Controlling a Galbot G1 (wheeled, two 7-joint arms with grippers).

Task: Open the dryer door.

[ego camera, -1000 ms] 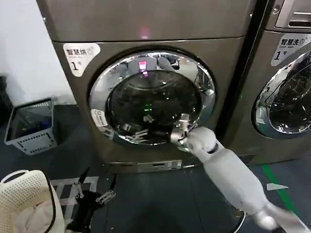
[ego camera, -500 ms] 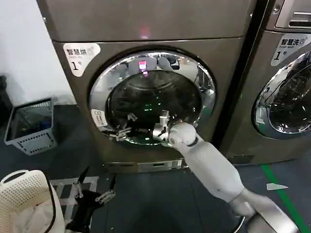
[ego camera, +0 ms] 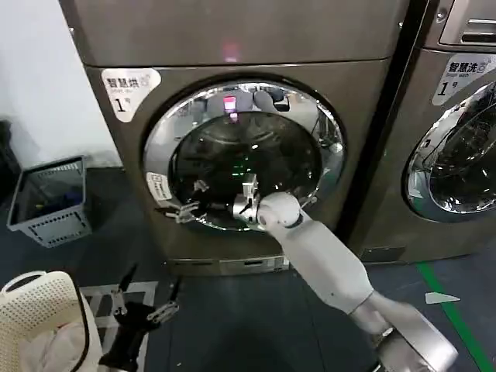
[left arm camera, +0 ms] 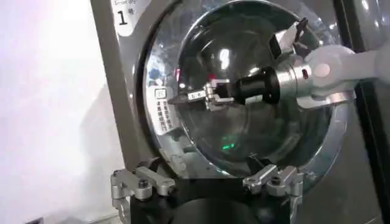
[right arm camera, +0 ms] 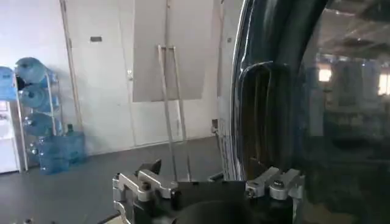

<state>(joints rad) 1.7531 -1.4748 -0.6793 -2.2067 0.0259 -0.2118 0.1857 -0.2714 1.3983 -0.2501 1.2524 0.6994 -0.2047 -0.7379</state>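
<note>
Dark flooring runs under two bronze-grey machines; ours carries the white "1" label. We reach our right gripper across the dryer door, fingers spread apart just beside its lower-left chrome ring by the small white sticker. Our left gripper hangs low near the floor, fingers open, beside a white laundry basket.
</note>
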